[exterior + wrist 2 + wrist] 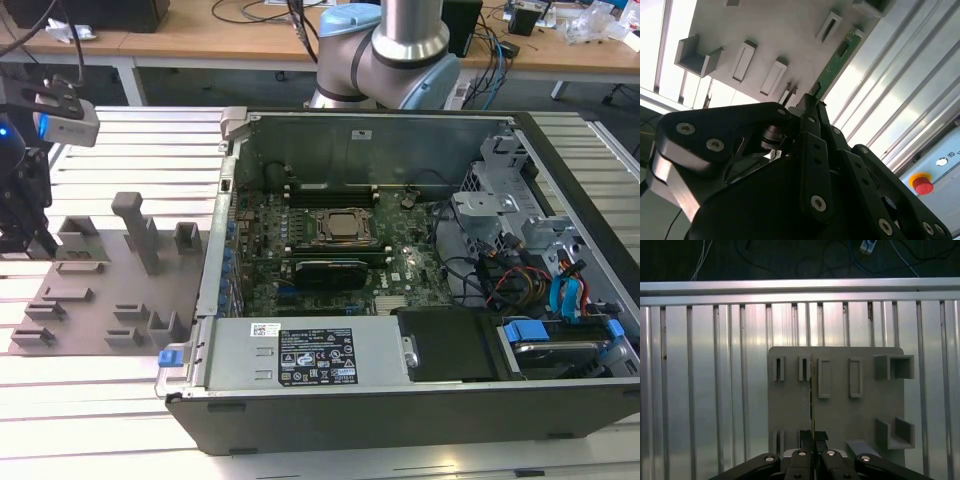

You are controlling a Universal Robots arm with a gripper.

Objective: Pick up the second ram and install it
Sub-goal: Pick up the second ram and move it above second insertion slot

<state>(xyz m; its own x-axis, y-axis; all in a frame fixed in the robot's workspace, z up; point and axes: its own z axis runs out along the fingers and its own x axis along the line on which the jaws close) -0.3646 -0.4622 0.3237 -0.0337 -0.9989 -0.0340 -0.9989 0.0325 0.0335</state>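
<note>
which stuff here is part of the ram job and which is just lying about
job: second ram, pincer shut on it, gray holder plate, motherboard memory slots
lying about: power supply, red button, desk cables

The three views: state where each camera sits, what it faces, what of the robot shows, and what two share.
Exterior view: off the arm, raised, looking down on the open computer case and grey holder plate; the arm shows at the top.
First wrist view: on the wrist, facing squarely along the pincer onto the plate; the pincer's fingers show.
Second wrist view: on the wrist, looking slantwise past the pincer's black links.
Both wrist views share the pincer shut on the green memory stick.
</note>
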